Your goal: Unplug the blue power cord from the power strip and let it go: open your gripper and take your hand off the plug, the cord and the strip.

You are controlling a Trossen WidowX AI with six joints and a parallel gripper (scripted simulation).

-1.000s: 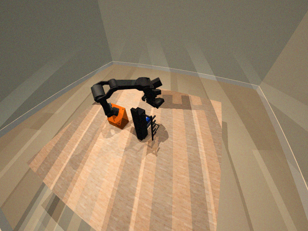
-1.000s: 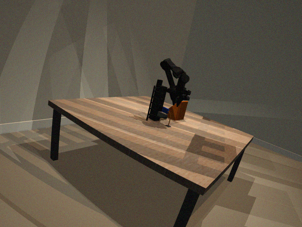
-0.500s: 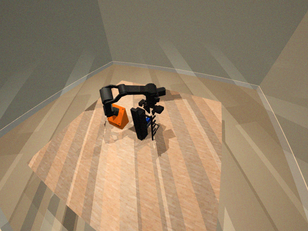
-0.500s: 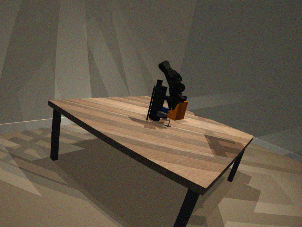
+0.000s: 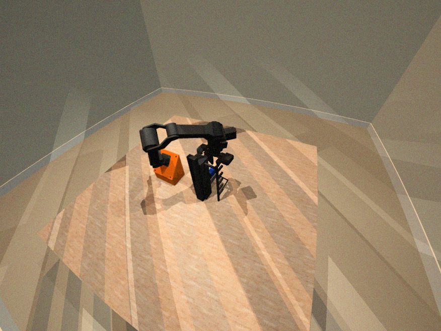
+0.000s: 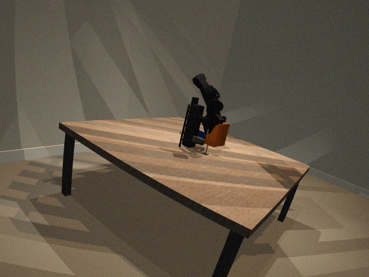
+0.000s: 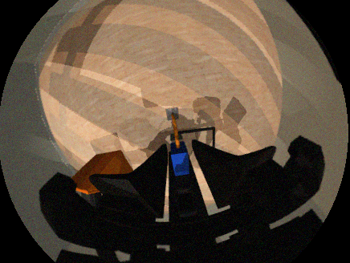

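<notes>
Arm: you have it bent over from its orange base (image 5: 170, 170), wrist pointing down at the upright black power strip (image 5: 199, 176) on the wooden table (image 6: 185, 178).
Gripper: your gripper (image 5: 215, 159) hangs beside the strip, close to the blue plug; its jaws are part-open and hold nothing.
Blue plug: the blue plug (image 7: 181, 163) sits against the strip's face, framed in the gap between your fingers in the wrist view. Contact cannot be judged there; the fingers appear clear of it.
Cord: an orange cord (image 7: 174, 131) runs from the plug to a small grey anchor (image 7: 171, 112) on the table.
Rack: a thin black ladder-like rack (image 5: 221, 181) stands beside the strip.
</notes>
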